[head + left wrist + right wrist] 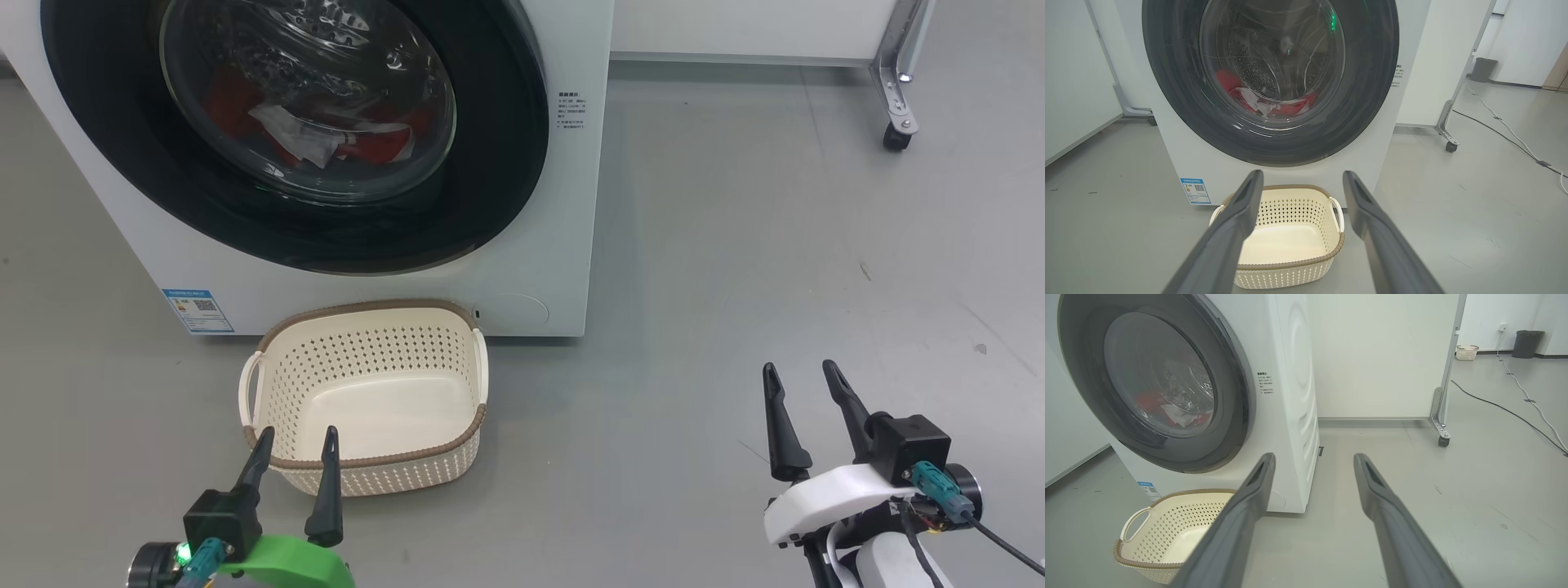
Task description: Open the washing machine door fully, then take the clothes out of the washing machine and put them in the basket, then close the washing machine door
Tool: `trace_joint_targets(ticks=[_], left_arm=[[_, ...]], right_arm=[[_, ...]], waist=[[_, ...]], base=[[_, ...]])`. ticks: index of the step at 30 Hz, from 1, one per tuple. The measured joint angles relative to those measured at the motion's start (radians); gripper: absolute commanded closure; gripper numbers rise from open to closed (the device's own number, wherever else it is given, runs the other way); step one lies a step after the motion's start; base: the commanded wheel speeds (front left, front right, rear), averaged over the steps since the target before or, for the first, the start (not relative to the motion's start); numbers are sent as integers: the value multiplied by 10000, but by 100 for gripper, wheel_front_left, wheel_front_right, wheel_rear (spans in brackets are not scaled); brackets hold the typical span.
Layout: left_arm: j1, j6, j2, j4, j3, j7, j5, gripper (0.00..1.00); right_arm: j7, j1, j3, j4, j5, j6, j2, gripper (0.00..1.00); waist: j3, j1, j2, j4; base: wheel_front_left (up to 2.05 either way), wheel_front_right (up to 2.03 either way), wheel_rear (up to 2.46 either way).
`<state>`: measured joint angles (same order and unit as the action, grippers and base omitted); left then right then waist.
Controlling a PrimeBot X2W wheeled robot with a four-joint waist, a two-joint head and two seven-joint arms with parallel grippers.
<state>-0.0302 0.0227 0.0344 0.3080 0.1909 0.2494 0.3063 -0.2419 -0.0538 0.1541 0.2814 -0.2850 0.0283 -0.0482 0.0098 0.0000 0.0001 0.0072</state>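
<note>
The white washing machine (563, 204) stands ahead on the grey floor, its round black-rimmed door (490, 196) shut against the front. Behind the glass bowl lie the red clothes (375, 147) with a pale patch among them; they also appear as clothes (1290, 108) and clothes (1149, 404) in the wrist views. The cream basket (371, 339) sits empty on the floor just before the machine. My left gripper (298, 437) hangs open at the basket's near rim. My right gripper (800, 371) is open well to the right, over bare floor.
A wheeled partition leg (898, 106) stands at the back right. Cables (1515, 412) run over the floor at the far right, with a dark bin (1527, 343) and a small basket (1467, 352) by the far wall. A blue label (198, 310) marks the machine's lower front.
</note>
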Motion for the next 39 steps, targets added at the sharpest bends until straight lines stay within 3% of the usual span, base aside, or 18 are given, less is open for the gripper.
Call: trace_joint_targets(ticks=[39], left_arm=[[-108,77,0,56,63,0,15,0]], right_arm=[[-13,-196,171,293,-207,-33,6,0]], waist=[[1,0,0,-4]], base=[[0,0,0]])
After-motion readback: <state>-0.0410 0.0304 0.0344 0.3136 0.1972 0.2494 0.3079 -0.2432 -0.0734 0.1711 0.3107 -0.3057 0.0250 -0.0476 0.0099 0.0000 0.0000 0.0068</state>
